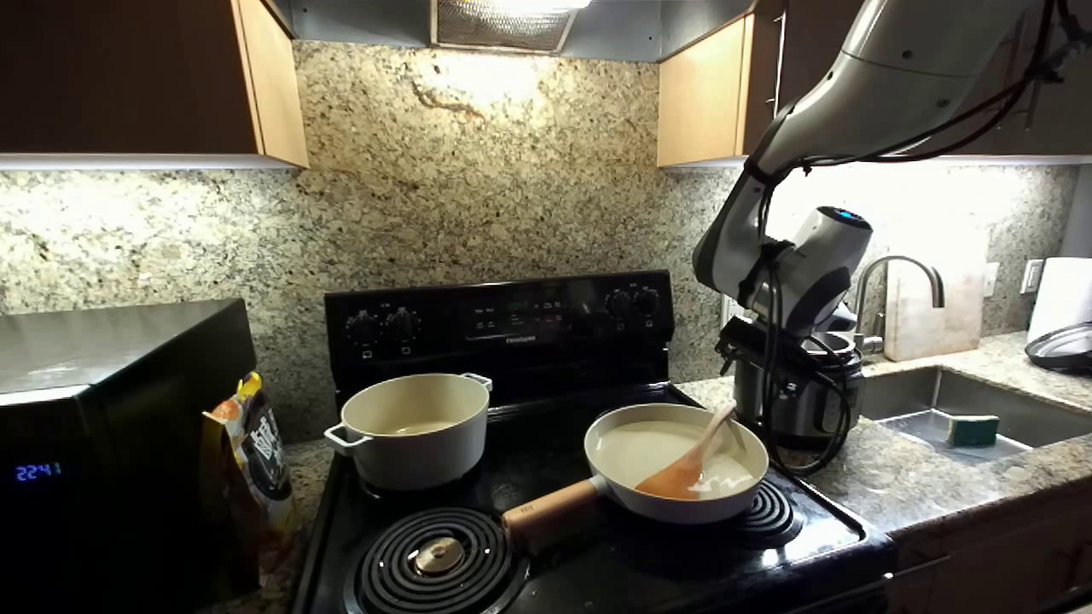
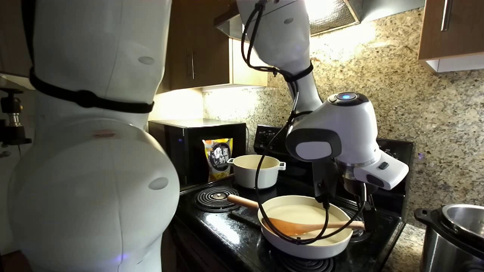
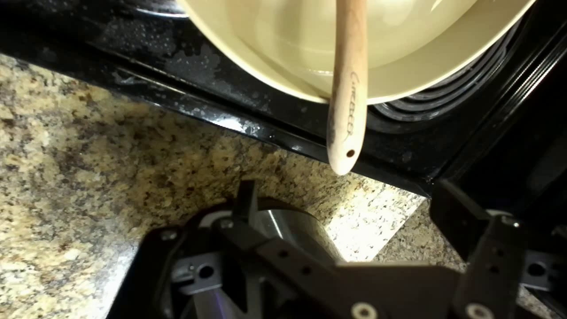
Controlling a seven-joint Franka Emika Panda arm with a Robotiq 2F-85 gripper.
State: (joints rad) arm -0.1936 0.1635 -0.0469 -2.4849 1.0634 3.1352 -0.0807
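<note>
My gripper (image 3: pixel 352 206) is open and empty, its black fingers wide apart in the wrist view. It is nearest to the handle end of a wooden spoon (image 3: pixel 348 88), apart from it in that view. The spoon lies in a cream frying pan (image 3: pixel 412 79), its handle over the rim. Both exterior views show the spoon (image 1: pixel 682 469) (image 2: pixel 291 227) and the pan (image 1: pixel 682 509) (image 2: pixel 302 249) on the black stove (image 1: pixel 597 563). In an exterior view the gripper (image 2: pixel 367 217) hangs by the handle end, partly behind cables. A steel cooker (image 3: pixel 292 230) stands below the fingers in the wrist view.
A cream pot (image 1: pixel 418 452) stands on the rear burner. A snack bag (image 2: pixel 219 158) leans by the black microwave (image 2: pixel 166 151). The cooker (image 2: pixel 442 245) stands on the granite counter beside the stove. A faucet (image 1: pixel 896 260), sink and sponge (image 1: pixel 972 431) lie beyond. Loose cables hang from the arm over the pan.
</note>
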